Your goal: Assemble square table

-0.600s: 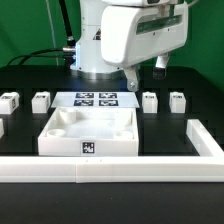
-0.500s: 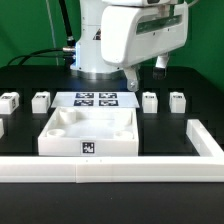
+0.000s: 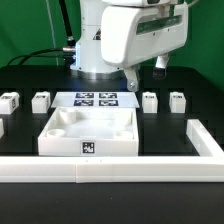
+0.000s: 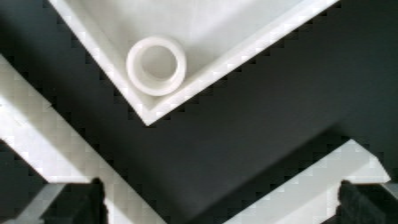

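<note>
Exterior view: the square table lies flat on the black counter, just behind the rail, with the legs lined up beyond it. Wrist view: the hand hangs over bare counter beside the table's corner, fingers apart, nothing between them. It looks like stiff, light, slick plastic, so pinch the raised rim.

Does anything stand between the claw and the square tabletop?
Nothing visible does. The open claw faces bare counter beside the square tabletop; the four legs stand apart, flanking the marker board.
</note>
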Tool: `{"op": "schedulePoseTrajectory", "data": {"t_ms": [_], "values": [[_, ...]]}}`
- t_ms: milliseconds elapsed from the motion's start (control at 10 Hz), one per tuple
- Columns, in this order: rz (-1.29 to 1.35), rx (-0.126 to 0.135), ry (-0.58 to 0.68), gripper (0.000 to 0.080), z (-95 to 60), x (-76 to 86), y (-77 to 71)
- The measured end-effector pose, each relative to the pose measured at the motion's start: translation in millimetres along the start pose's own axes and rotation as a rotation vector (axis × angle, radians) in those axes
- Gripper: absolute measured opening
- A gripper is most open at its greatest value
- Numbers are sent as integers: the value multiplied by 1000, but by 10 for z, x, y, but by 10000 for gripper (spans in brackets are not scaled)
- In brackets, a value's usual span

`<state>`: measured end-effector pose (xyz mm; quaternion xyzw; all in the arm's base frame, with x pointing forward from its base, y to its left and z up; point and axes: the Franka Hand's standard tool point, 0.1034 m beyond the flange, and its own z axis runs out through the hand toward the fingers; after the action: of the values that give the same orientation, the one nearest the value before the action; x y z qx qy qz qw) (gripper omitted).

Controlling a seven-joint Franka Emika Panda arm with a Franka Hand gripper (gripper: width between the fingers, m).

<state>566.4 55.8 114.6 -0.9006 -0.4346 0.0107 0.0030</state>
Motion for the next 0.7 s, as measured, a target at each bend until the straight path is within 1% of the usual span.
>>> {"op": "schedulePoseTrajectory", "data": {"t_ms": [400,500,600,700], "values": [[-17,-1,-1,650,2,-13,-1],[-154,-2,0,650,24,-126,-26],[-225,6,-7,650,61,-221,-59],[-282,17,-12,650,118,-281,-99]]}}
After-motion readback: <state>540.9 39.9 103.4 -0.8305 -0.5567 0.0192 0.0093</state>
